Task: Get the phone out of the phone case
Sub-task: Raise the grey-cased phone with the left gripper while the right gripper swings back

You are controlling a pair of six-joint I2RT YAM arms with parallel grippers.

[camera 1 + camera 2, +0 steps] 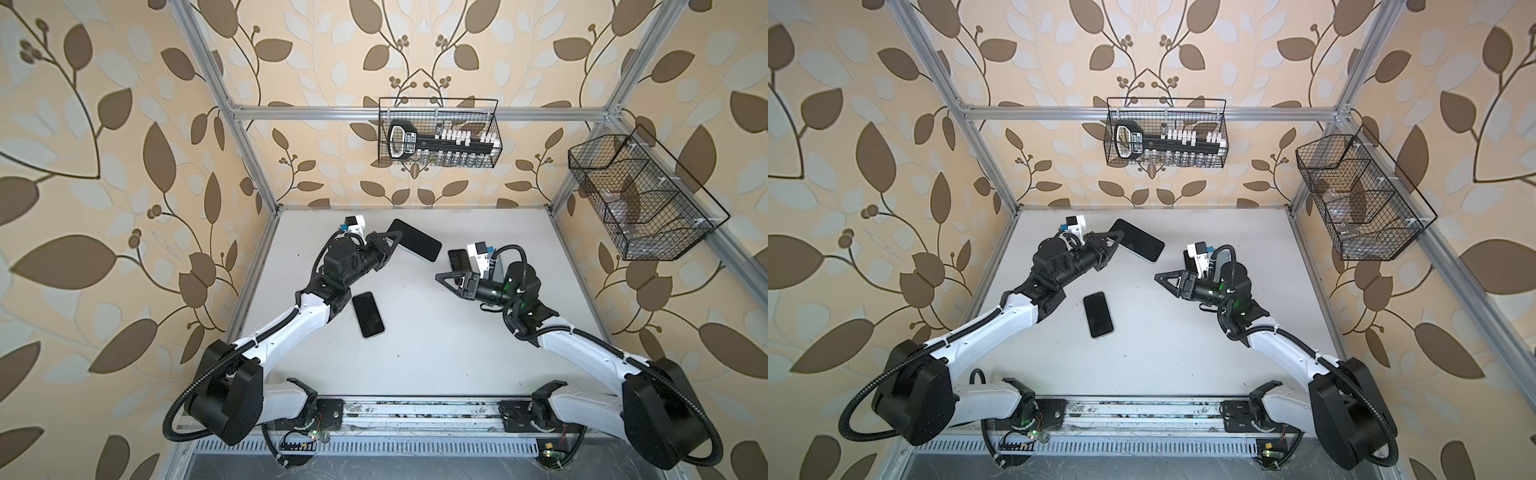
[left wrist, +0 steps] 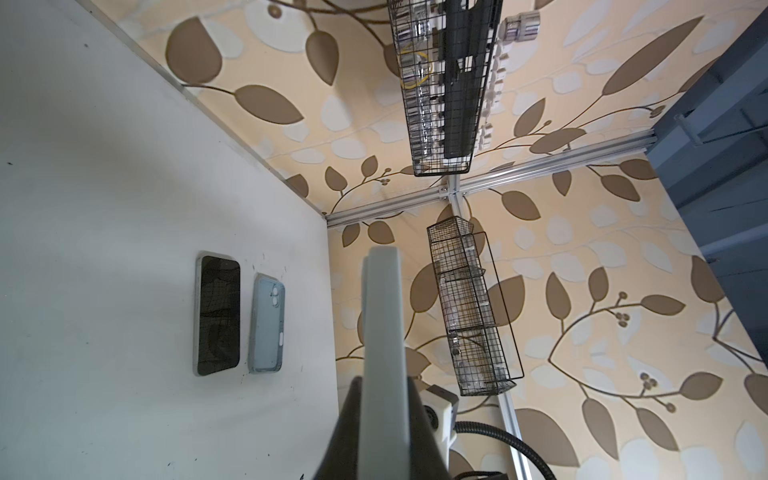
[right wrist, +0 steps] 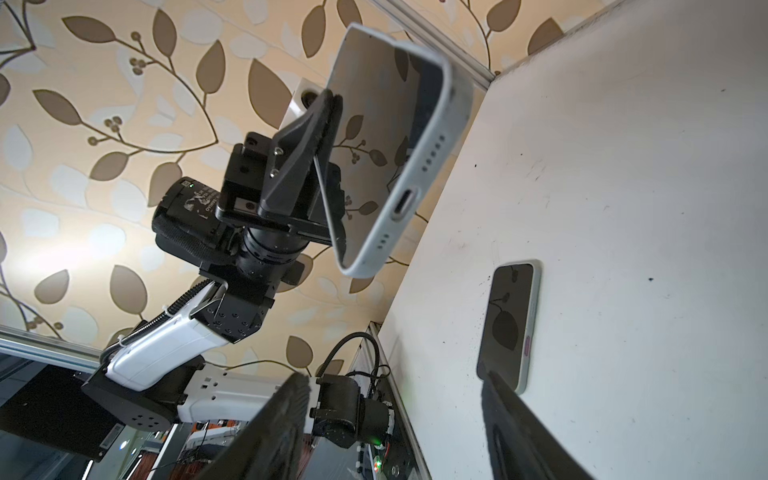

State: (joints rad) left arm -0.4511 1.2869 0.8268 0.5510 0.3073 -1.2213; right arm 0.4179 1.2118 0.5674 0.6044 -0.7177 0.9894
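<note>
Left gripper [image 1: 397, 237] is clamped on the edge of a dark-screened phone in a pale grey case [image 1: 415, 240], held tilted above the white table [image 1: 436, 365]. Right gripper [image 1: 439, 277] is seen with jaws apart, nothing between. A second dark phone [image 1: 368, 314] is laid flat by the left arm [image 1: 291, 324]. A third dark phone [image 1: 456, 259] is half hidden behind the right wrist camera [image 1: 478, 255]; a pale blue-grey empty case [image 2: 267, 324] is made out beside it

tool label [image 1: 409, 146] in the wire basket [image 1: 436, 99]: white plate, dark lettering, too small to read in both top views
print [image 3: 201, 203] on the left arm's wrist housing [image 3: 178, 224]: white characters, blurred, can't make out a letter
readable text: none right now
</note>
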